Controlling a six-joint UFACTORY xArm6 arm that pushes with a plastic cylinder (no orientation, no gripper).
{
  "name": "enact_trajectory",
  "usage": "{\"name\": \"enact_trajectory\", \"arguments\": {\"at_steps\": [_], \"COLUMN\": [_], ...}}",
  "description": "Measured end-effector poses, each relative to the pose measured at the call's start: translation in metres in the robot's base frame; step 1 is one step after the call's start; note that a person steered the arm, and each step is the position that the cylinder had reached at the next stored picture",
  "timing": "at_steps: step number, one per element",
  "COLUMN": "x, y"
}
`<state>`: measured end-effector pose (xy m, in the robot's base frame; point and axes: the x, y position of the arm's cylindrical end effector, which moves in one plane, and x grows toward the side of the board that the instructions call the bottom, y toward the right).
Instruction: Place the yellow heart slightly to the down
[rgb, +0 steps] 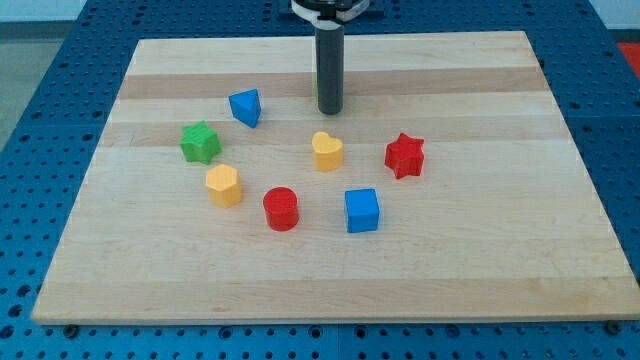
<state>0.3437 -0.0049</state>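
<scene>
The yellow heart (327, 151) lies near the middle of the wooden board (480, 270). My tip (330, 109) stands just above it in the view, a short gap away and not touching. A red star (405, 155) lies to the heart's right. A blue cube (362, 210) lies below and right of the heart. A red cylinder (281, 208) lies below and left of it.
A blue triangular block (245, 106) lies left of my tip. A green star (200, 142) and a yellow hexagon-like block (224, 185) lie further left. The board sits on a blue perforated table (40, 90).
</scene>
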Motion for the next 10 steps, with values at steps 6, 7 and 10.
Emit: {"name": "enact_trajectory", "arguments": {"at_steps": [6,7,10], "x": [0.050,0.063,0.077], "y": [-0.028,-0.037,-0.038]}}
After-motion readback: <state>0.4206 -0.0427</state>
